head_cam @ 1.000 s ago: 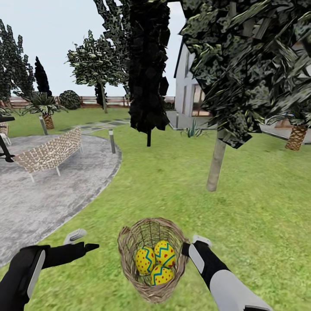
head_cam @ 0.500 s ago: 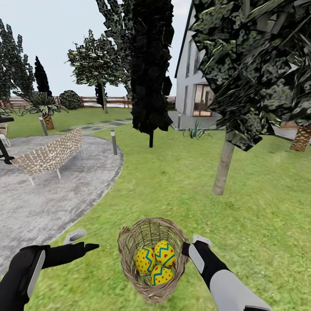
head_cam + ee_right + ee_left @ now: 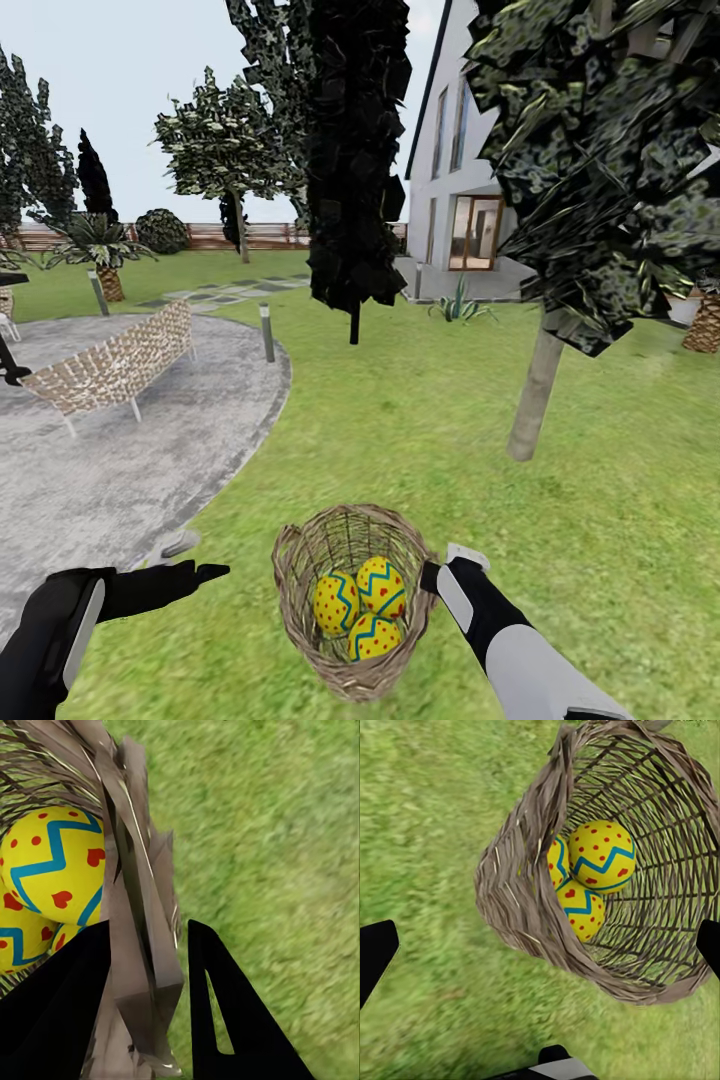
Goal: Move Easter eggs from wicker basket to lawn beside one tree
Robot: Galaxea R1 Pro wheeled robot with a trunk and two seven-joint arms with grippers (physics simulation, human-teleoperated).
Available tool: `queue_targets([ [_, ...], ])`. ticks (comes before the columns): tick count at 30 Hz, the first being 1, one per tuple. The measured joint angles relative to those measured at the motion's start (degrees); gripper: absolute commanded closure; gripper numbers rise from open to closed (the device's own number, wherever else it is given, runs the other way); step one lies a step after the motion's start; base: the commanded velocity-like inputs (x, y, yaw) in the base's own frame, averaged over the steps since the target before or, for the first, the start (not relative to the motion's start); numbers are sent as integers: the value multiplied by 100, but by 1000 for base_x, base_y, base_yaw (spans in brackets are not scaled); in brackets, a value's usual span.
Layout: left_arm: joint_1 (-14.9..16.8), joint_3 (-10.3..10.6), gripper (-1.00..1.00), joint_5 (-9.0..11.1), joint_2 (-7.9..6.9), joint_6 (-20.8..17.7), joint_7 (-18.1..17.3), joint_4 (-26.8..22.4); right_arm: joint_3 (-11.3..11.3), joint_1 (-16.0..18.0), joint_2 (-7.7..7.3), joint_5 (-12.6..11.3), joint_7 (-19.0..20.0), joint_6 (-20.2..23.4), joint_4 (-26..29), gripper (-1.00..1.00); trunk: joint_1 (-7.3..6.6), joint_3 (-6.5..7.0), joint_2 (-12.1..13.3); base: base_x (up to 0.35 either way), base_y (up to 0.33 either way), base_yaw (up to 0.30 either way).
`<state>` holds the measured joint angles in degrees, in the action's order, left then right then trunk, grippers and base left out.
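While the right tool (image 3: 146, 967) clamps the rim of the wicker basket (image 3: 300, 585) at the lower centre of the head view, three Easter eggs (image 3: 358, 603) lie inside it. The left tool (image 3: 185, 560) hangs released at lower left, above the lawn (image 3: 400, 440). A grey-trunked tree (image 3: 533, 395) stands at right.

Counted in head view: 3 Easter eggs (image 3: 358, 604), all inside 1 wicker basket (image 3: 300, 610). 2 tools: left tool (image 3: 190, 558), right tool (image 3: 440, 566). 1 pale-trunked tree (image 3: 535, 395) close by, 1 all-black tree (image 3: 355, 150), several more trees further back. 2 palms (image 3: 100, 250) (image 3: 705, 320). 1 woven garden seat (image 3: 115, 365), 2 short lamp posts (image 3: 266, 332) (image 3: 98, 290), 1 round shrub (image 3: 162, 231), 1 white house (image 3: 460, 200), 1 fence (image 3: 260, 236).
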<state>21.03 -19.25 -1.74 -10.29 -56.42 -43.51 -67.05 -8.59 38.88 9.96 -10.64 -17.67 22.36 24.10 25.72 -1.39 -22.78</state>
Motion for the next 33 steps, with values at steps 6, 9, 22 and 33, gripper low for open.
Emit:
queue_targets([
  [6, -1, 0, -100, 2, 0, 0, 0, 1, -2, 1, 0, 0, 0, -2, 3, 100, 0, 0, 0, 278, 211, -135],
  [9, 0, 0, -100, 0, 0, 0, 0, 1, -2, 1, 0, -6, 1, -3, 2, 100, 0, 0, 0, 278, 211, -131],
  [22, 0, 0, -100, 0, 0, 0, 0, 0, 0, 1, 0, 14, 0, 2, 0, 100, 0, 0, 0, 278, 211, -6],
  [33, -1, 0, -100, 1, 0, 0, 0, 0, 0, 1, 0, 14, 0, 0, 1, 100, 0, 0, 0, 278, 211, 0],
])
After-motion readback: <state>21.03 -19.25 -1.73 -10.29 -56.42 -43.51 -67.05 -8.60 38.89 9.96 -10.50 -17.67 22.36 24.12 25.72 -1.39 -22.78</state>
